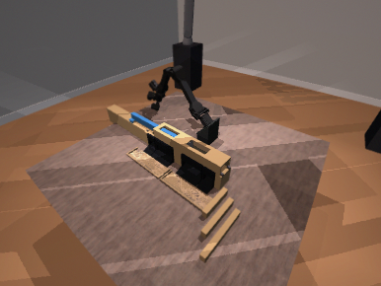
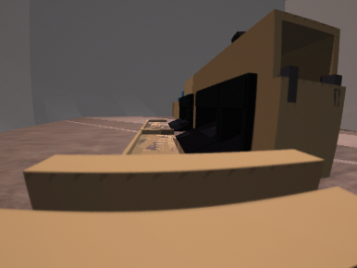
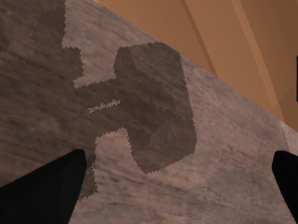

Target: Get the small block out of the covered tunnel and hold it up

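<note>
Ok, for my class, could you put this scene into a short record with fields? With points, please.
Structure: long tan wooden tunnel (image 1: pixel 217 157) (image 2: pixel 240 62), openings in its top
Blue part: long bright-blue bar (image 1: pixel 143 119) (image 2: pixel 181 95), lying along the structure, partly under its top
Loose pieces: three straight tan wooden rods (image 1: pixel 217 217) (image 2: pixel 176 187), side by side near one end of the tunnel
Gripper: black two-fingered gripper (image 1: pixel 154 98) (image 3: pixel 180 160), open, nothing between its fingers
Small block: cannot be made out
Task status: block not held up

arm (image 1: pixel 187 94): matte black, slim jointed links | end effector (image 3: pixel 180 160) fingers: black, tapered, blunt-tipped
</note>
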You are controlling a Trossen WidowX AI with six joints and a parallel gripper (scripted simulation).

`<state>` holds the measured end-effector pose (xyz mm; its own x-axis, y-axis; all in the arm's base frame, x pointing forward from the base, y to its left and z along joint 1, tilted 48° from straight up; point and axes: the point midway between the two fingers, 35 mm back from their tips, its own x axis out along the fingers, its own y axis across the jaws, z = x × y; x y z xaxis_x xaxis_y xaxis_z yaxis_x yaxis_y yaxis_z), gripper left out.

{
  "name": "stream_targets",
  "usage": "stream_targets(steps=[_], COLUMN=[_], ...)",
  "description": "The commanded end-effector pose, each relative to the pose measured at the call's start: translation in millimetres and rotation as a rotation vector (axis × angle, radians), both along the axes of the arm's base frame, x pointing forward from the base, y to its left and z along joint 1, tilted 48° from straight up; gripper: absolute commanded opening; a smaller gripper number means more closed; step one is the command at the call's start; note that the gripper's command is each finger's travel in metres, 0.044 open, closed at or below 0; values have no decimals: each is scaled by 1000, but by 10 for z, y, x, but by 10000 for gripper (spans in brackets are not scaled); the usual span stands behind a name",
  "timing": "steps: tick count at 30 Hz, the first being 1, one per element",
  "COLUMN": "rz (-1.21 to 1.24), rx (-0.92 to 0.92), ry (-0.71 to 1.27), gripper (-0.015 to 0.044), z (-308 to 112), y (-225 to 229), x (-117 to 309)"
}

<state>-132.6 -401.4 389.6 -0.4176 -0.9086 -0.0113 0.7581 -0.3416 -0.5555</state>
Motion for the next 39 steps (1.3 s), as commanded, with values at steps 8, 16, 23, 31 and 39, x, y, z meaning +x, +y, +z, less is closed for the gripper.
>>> stream_targets(steps=[8, 16, 23, 31, 39], rz=[334, 600, 812, 918, 929], rx=[-177, -220, -184, -29, 183], ry=[-341, -651, -942, -1278, -1577], gripper=[440, 440, 440, 440, 440], z=[321, 519, 662, 628, 517], y=[-40, 154, 473, 835, 1230], x=[1178, 2064, 2754, 3349, 3834])
